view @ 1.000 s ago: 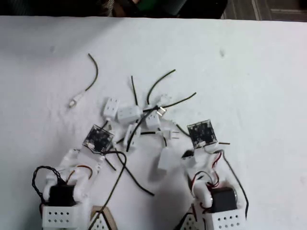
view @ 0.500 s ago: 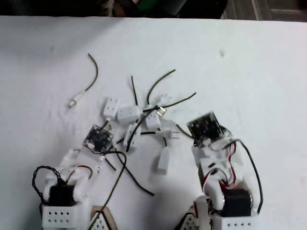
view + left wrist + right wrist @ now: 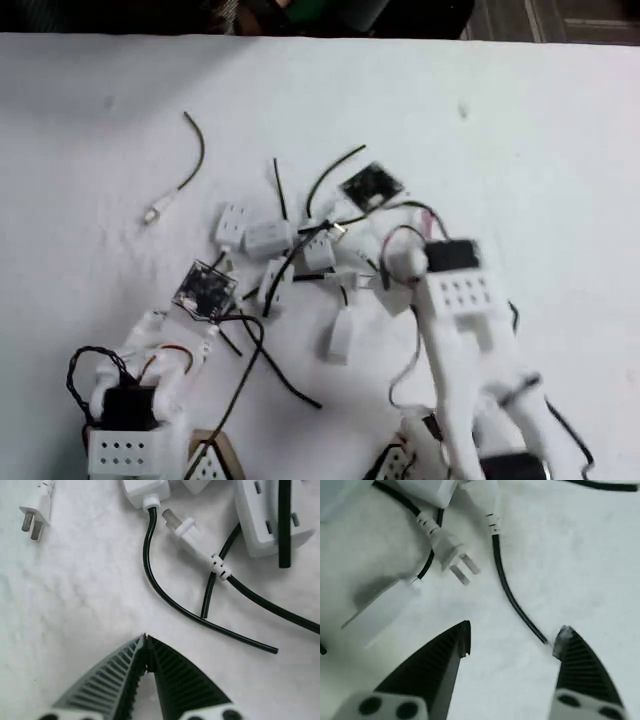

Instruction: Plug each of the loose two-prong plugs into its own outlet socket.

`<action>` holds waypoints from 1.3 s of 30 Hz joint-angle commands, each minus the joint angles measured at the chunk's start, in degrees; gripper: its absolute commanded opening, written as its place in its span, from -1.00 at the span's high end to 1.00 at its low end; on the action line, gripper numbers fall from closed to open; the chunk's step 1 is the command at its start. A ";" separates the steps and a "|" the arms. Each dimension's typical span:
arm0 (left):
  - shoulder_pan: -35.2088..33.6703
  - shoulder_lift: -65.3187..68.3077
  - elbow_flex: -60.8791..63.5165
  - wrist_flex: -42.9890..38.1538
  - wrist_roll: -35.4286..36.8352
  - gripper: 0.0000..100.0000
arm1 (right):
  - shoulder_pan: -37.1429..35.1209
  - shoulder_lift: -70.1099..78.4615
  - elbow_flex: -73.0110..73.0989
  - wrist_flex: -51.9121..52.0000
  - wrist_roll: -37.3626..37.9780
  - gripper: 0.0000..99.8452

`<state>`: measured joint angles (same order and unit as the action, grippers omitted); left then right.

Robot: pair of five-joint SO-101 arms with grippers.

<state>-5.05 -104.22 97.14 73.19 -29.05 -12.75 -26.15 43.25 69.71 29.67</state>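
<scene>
1. I see the white cloth-covered table (image 3: 520, 120) carrying every item.

2. The white right arm (image 3: 465, 320) stretches from the near edge out over mid-table. Its wrist is above the far right side of the cluster. The white left arm (image 3: 130, 400) sits folded at the near left corner, with its wrist at the cluster's near left side.

3. The cluster of white socket blocks and black-corded plugs (image 3: 290, 250) lies at mid-table, its pieces touching and its cords crossing. An oblong white socket block (image 3: 341, 335) lies apart on its near side. A small white plug on a curved black cord (image 3: 153, 213) lies well apart to the left.

4. I read the right gripper (image 3: 514, 632) as released. Its dark fingers are spread wide above the cloth with nothing between them. Ahead of it lies a white two-prong plug (image 3: 451, 550) with both prongs bare, near a flat white socket block (image 3: 380, 611) but not seated in it. A loose black cord (image 3: 512, 597) ends just beside one fingertip.

5. I read the left gripper (image 3: 146, 642) as clenched. Its ribbed grey fingers meet at the tips and grasp nothing. Ahead of it a second white two-prong plug (image 3: 36, 510) lies on open cloth with its prongs bare. A slim white corded plug (image 3: 192, 535) lies just beside a broad white socket block (image 3: 270, 515), not inserted.
</scene>
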 commanded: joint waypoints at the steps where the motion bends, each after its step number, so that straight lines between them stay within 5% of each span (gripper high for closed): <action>1: 0.22 0.40 -0.18 0.53 -0.62 0.95 | -2.68 7.25 -2.64 -3.74 0.44 0.48; 12: 0.22 0.40 -0.18 0.53 -0.62 0.95 | 0.40 19.82 -2.90 -17.10 0.44 0.58; 17: 0.22 0.40 -0.18 0.53 -0.62 0.95 | 0.66 22.81 -2.90 -17.27 0.44 0.62; 23: 0.22 0.40 -0.18 0.53 -0.62 0.95 | 0.75 23.87 -2.90 -17.10 3.78 0.96; 28: 0.22 0.40 -0.18 0.53 -0.62 0.95 | 5.49 18.07 -2.90 -14.29 6.86 0.97; 35: 0.22 0.40 -0.18 0.53 -0.62 0.95 | 12.26 3.30 -2.90 -5.49 19.34 0.97; 39: 0.22 0.40 -0.18 0.53 -0.62 0.95 | 16.92 -4.09 -2.81 -1.71 32.88 0.96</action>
<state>-5.05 -104.22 97.14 73.19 -29.05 0.79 -24.22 41.41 65.49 53.49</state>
